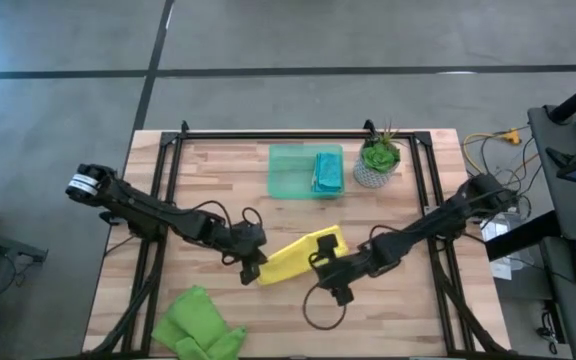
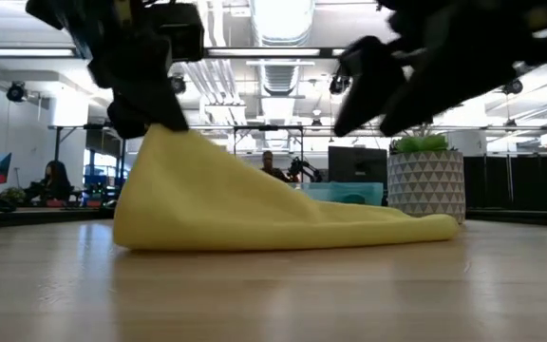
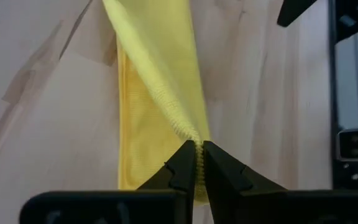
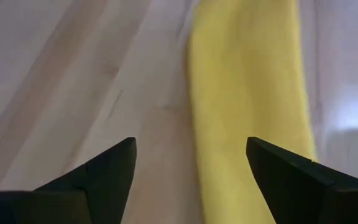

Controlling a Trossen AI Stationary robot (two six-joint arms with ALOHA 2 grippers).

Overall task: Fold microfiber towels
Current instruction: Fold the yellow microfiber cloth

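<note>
A yellow microfiber towel (image 1: 303,252) lies mid-table, its left end raised into a peak (image 2: 164,142) and its right end (image 2: 425,226) flat on the wood. My left gripper (image 1: 251,264) is shut on that raised end. My right gripper (image 1: 328,266) hangs open just above the towel's near right part (image 4: 247,112), touching nothing. A teal-blue towel (image 1: 328,170) rests in a translucent green tray (image 1: 290,172) at the far side. Lime green towels (image 1: 200,325) lie crumpled at the near left corner. My left gripper pinches the yellow towel's left end at its edge (image 3: 190,132) between its two fingertips (image 3: 180,167), slanting down from the table's left. That end is lifted off the table and the cloth slopes from the fingers down to the right end, which stays on the wood.
A potted plant (image 1: 378,160) stands at the far right beside the tray. A black cable loop (image 1: 320,308) hangs from my right wrist. A black frame rail (image 1: 298,134) runs along the far edge. Bare wood (image 1: 218,190) shows left of the tray.
</note>
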